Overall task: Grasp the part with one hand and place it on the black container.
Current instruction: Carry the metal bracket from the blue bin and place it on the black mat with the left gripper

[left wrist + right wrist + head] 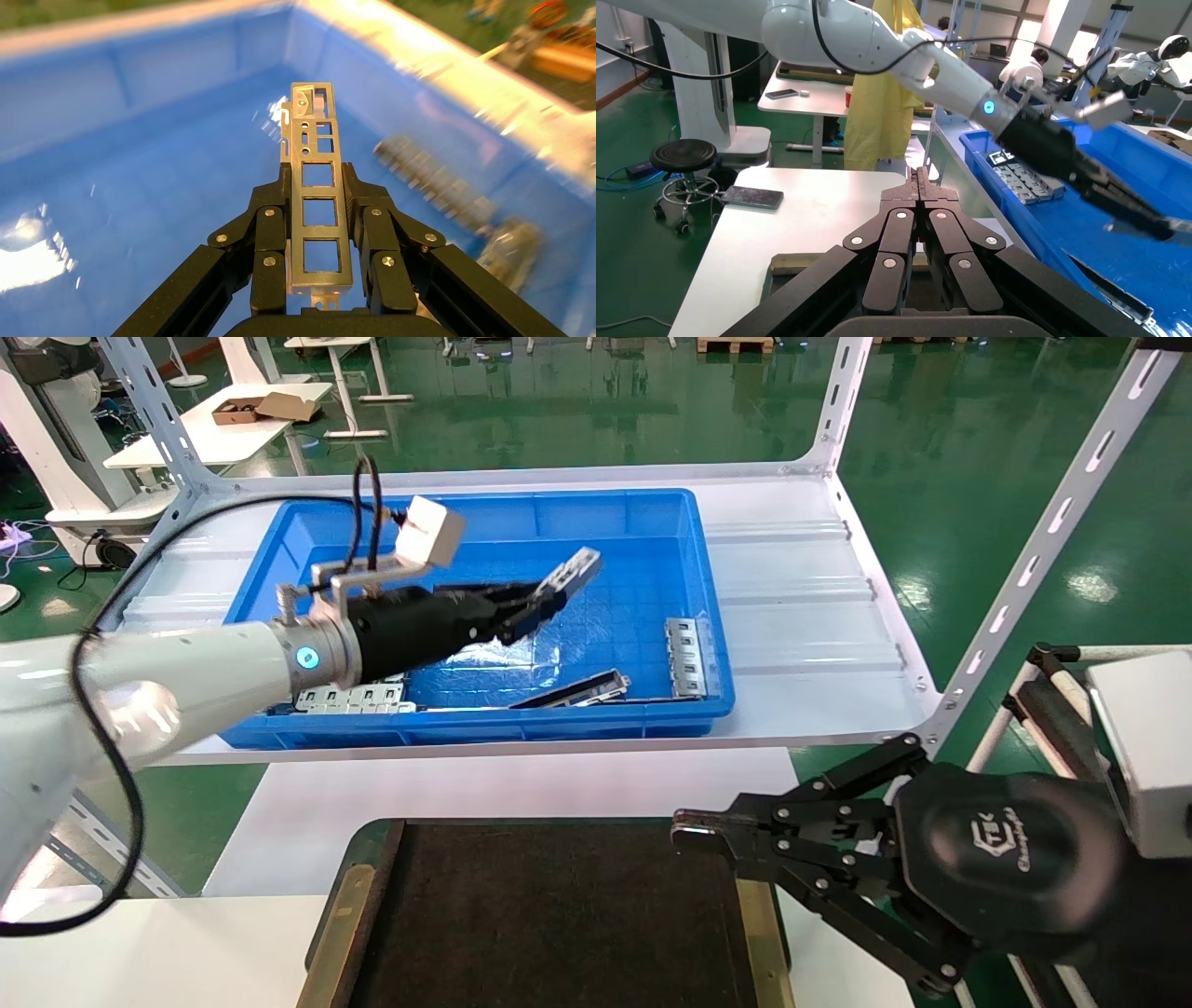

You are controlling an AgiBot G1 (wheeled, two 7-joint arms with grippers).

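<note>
My left gripper [551, 596] is shut on the part [575, 568], a slim silver-grey bar with rectangular cut-outs. It holds the part in the air, tilted up, above the floor of the blue bin [466, 724]. In the left wrist view the part [318, 158] sits clamped between the two fingers [281, 184] and sticks out past them. The black container [559, 915] lies at the near edge, flat and matte with gold-olive rims. My right gripper [687, 826] is shut and empty, at the container's right rim; it also shows in the right wrist view [920, 175].
The bin holds wide grey cages [354, 696], a darker strip [573, 691] and another slim bar [687, 656]. White shelf posts [1043, 551] stand at the right. A phone [752, 197] lies on the white table.
</note>
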